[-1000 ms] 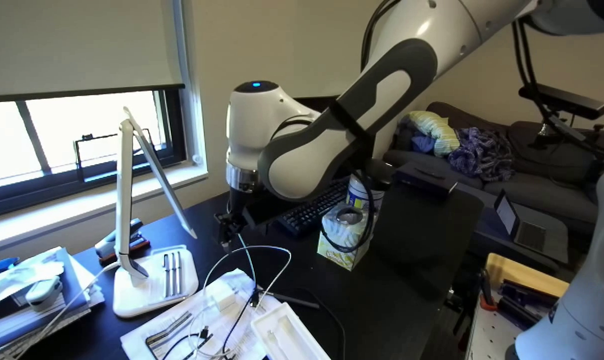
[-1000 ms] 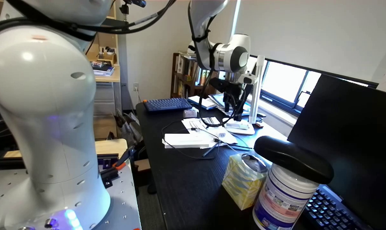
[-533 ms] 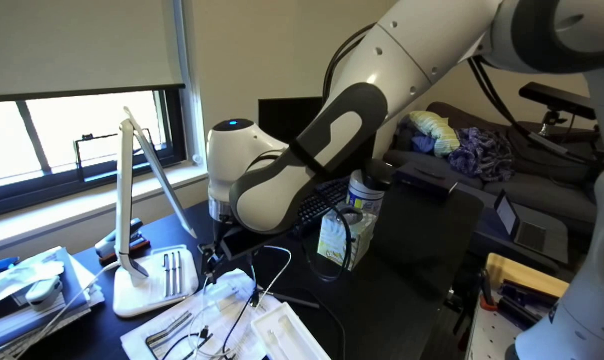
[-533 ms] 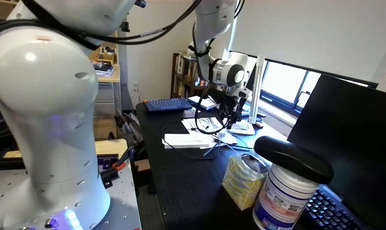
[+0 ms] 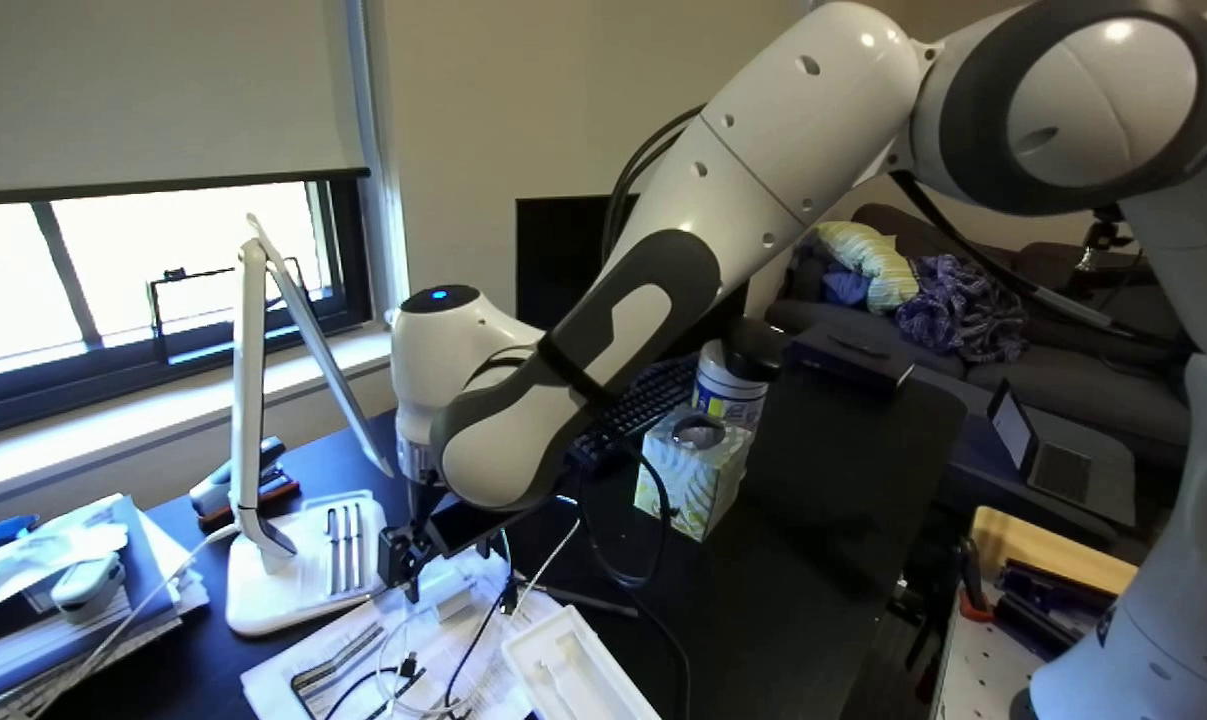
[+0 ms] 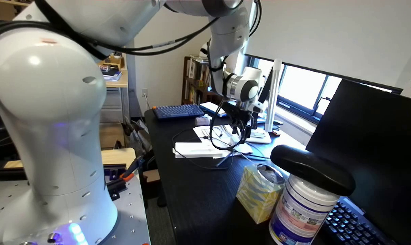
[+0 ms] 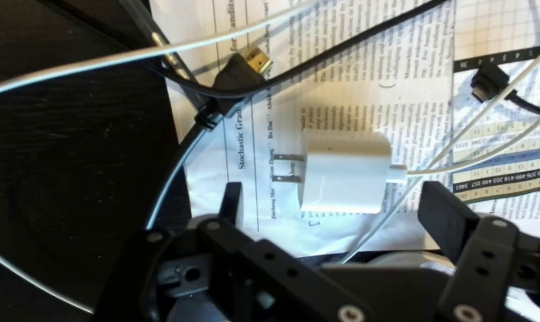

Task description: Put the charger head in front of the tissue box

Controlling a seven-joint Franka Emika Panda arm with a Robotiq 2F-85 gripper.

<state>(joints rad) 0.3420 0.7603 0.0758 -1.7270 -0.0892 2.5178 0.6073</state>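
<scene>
The charger head (image 7: 346, 172) is a white block with two metal prongs and a white cable at its other end. It lies on printed papers. It also shows in an exterior view (image 5: 452, 600). My gripper (image 7: 334, 204) is open and empty. In the wrist view its fingers stand apart, one towards the prong side and one towards the cable side, with the charger head just ahead of the fingertips. The gripper also shows in an exterior view (image 6: 241, 136), low over the papers. The tissue box (image 5: 688, 475) stands upright on the dark desk, away from the gripper; it shows in both exterior views (image 6: 259, 194).
A white desk lamp (image 5: 248, 400) stands close beside the gripper. A white slab-like tray (image 5: 578, 665), loose black and white cables and a black HDMI plug (image 7: 236, 78) lie around the papers. A bottle (image 6: 302, 211) with a black object on top stands behind the tissue box.
My gripper has come down from above the desk to low beside the charger head, moving left in an exterior view. The charger head and tissue box have not visibly moved.
</scene>
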